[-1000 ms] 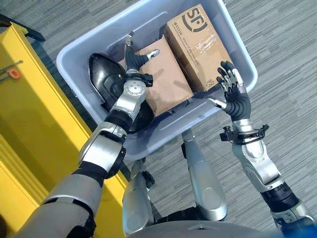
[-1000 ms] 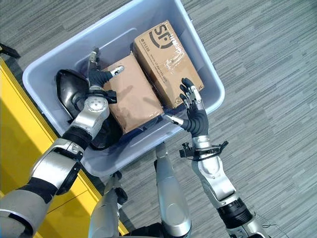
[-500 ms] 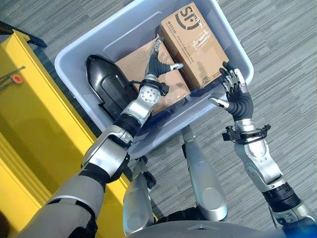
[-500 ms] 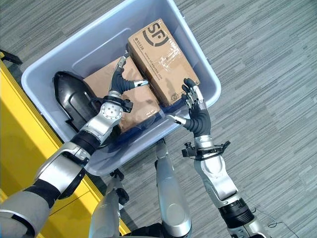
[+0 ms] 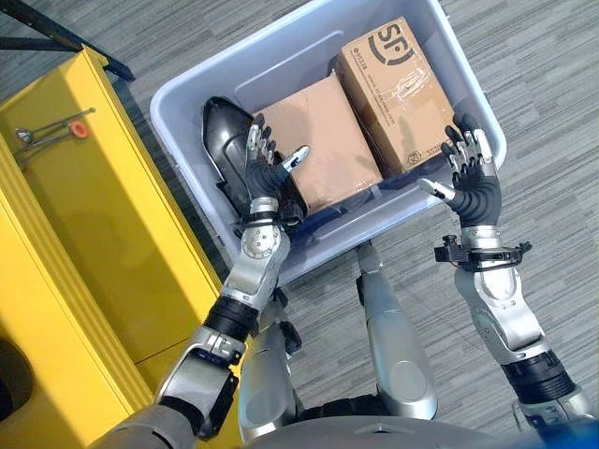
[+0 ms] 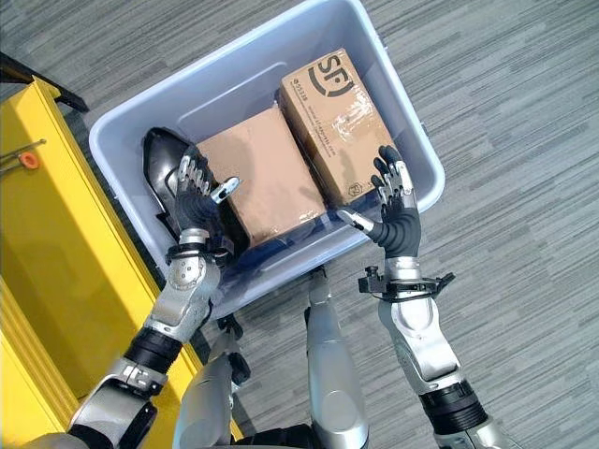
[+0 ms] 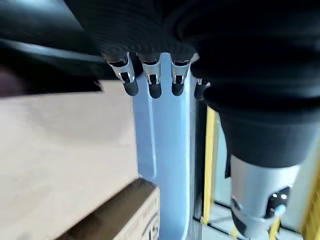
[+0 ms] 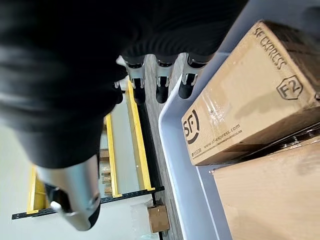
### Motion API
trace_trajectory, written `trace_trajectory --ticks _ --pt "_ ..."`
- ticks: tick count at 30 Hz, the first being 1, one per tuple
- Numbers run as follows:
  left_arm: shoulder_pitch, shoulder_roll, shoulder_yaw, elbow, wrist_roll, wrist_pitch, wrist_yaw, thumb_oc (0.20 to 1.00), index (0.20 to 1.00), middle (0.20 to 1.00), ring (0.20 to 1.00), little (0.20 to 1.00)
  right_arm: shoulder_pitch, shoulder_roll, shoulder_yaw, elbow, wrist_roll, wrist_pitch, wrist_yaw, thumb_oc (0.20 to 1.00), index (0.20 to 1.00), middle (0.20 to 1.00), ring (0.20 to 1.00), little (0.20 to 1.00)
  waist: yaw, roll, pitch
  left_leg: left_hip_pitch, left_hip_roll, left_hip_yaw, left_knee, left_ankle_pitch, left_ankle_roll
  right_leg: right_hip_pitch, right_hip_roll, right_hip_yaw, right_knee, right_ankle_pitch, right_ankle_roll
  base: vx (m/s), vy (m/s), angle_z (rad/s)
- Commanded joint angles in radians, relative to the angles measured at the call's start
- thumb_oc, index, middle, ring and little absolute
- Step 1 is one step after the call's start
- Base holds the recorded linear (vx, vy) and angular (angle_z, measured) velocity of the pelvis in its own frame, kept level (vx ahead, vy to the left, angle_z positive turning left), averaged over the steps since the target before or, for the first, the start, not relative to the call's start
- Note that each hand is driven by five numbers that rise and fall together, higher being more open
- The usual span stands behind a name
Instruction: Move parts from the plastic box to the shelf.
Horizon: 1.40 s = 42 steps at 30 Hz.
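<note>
We see a big yellow shelf [image 5: 84,243] on the far side of our left hand, away from everything else. Next to it sits the plastic box [image 5: 187,89], pale blue-grey, on the striped grey floor [image 5: 552,112]. Inside the box, between our two hands, lie two brown cardboard boxes side by side. The plain cardboard box [image 5: 323,140] is close to our left hand, and the printed cardboard box [image 5: 398,89] with clear tape is close to our right hand. A shiny black part [image 5: 223,140] lies in the box right under and past our left hand. Our left hand [image 5: 265,173] is over the black part, fingers spread wide and straight, thumb pointing at the plain box, and it holds nothing. We cannot tell if it touches the black part. Our right hand [image 5: 471,182] is at the box's near rim, just beside the corner of the printed box, fingers spread wide and upward, holding nothing. On the shelf top lies a small metal tool [image 5: 51,128] with an orange bit. The black part's near end is hidden behind our left hand and wrist.
</note>
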Motion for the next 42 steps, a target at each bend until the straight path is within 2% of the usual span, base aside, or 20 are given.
trace_trajectory --ticks 1,10,11,16,20,25,29,32,35,40,42 --pt "-0.054 0.044 0.034 0.020 0.027 -0.044 0.016 1.000 1.000 1.000 1.000 1.000 0.020 0.034 -0.055 -0.048 -0.039 -0.060 -0.012 1.000 1.000 1.000 1.000 1.000 -0.013 -0.036 -0.017 0.041 0.030 -0.058 0.096 -0.075 -0.021 0.082 -0.032 -0.044 0.082 -0.105 0.023 0.00 -0.017 0.06" --pt "-0.097 0.023 0.057 0.268 -0.030 -0.019 0.038 1.000 1.000 1.000 1.000 1.000 0.019 0.036 -0.042 -0.030 -0.029 -0.053 -0.023 1.000 1.000 1.000 1.000 1.000 -0.019 -0.048 -0.020 0.041 0.031 -0.055 0.098 -0.074 -0.021 0.076 -0.030 -0.043 0.086 -0.103 0.023 0.01 0.006 0.00" --pt "-0.117 0.029 0.070 0.327 -0.020 -0.009 0.057 1.000 1.000 1.000 1.000 1.000 0.024 0.034 -0.036 -0.030 -0.024 -0.056 -0.021 1.000 1.000 1.000 1.000 1.000 -0.021 -0.048 -0.022 0.053 0.031 -0.061 0.096 -0.098 -0.026 0.084 -0.029 -0.043 0.090 -0.128 0.029 0.08 0.050 -0.01" --pt "-0.163 0.027 0.114 0.438 -0.078 -0.017 0.081 1.000 1.000 1.000 1.000 1.000 0.034 0.029 -0.028 -0.040 -0.009 -0.063 -0.017 1.000 1.000 1.000 1.000 1.000 -0.027 -0.055 -0.015 0.047 0.033 -0.062 0.100 -0.097 -0.028 0.077 -0.026 -0.046 0.093 -0.130 0.029 0.02 0.011 0.00" --pt "-0.250 0.050 0.157 0.592 -0.141 -0.007 0.096 1.000 1.000 1.000 1.000 1.000 0.030 0.018 -0.001 -0.040 0.012 -0.067 -0.012 1.000 1.000 1.000 1.000 1.000 -0.034 -0.070 -0.005 0.034 0.035 -0.064 0.105 -0.095 -0.031 0.067 -0.024 -0.048 0.096 -0.130 0.030 0.00 0.001 0.01" --pt "-0.386 0.099 0.231 0.832 -0.229 0.043 0.073 1.000 1.000 1.000 1.000 1.000 0.022 0.000 0.032 -0.034 0.050 -0.067 0.010 1.000 1.000 1.000 1.000 1.000 -0.053 -0.103 -0.005 0.000 0.043 -0.062 0.120 -0.098 -0.035 0.034 -0.011 -0.042 0.097 -0.125 0.033 0.00 0.000 -0.01" --pt "-0.453 0.146 0.278 0.930 -0.276 0.085 0.048 1.000 1.000 1.000 1.000 1.000 0.030 -0.017 0.044 -0.050 0.080 -0.068 0.033 1.000 1.000 1.000 1.000 1.000 -0.070 -0.131 -0.005 -0.022 0.052 -0.058 0.129 -0.099 -0.039 0.014 -0.002 -0.040 0.094 -0.118 0.036 0.01 -0.011 -0.07" --pt "-0.474 0.168 0.266 0.942 -0.246 0.100 0.044 1.000 1.000 1.000 1.000 1.000 0.032 -0.022 0.045 -0.052 0.088 -0.070 0.040 1.000 1.000 1.000 1.000 1.000 -0.075 -0.139 -0.005 -0.032 0.054 -0.057 0.133 -0.099 -0.041 0.007 0.001 -0.039 0.091 -0.116 0.034 0.00 0.002 0.01" --pt "-0.522 0.215 0.215 0.957 -0.137 0.131 0.046 1.000 1.000 1.000 1.000 1.000 0.052 -0.037 0.037 -0.069 0.098 -0.076 0.067 1.000 1.000 1.000 1.000 1.000 -0.090 -0.149 -0.005 -0.053 0.056 -0.053 0.142 -0.103 -0.042 -0.011 0.006 -0.037 0.085 -0.106 0.036 0.00 0.000 0.00" --pt "-0.561 0.236 0.159 0.945 -0.045 0.142 0.059 1.000 1.000 1.000 1.000 1.000 0.068 -0.043 0.033 -0.076 0.104 -0.080 0.086 1.000 1.000 1.000 1.000 1.000 -0.097 -0.151 -0.005 -0.063 0.055 -0.047 0.150 -0.108 -0.042 -0.022 0.008 -0.033 0.085 -0.103 0.038 0.00 0.015 -0.03" --pt "-0.574 0.240 0.096 0.924 0.057 0.145 0.060 1.000 1.000 1.000 1.000 1.000 0.077 -0.051 0.028 -0.078 0.103 -0.085 0.099 1.000 1.000 1.000 1.000 1.000 -0.101 -0.148 -0.005 -0.067 0.051 -0.045 0.155 -0.111 -0.041 -0.028 0.010 -0.027 0.086 -0.101 0.038 0.01 0.026 -0.02"
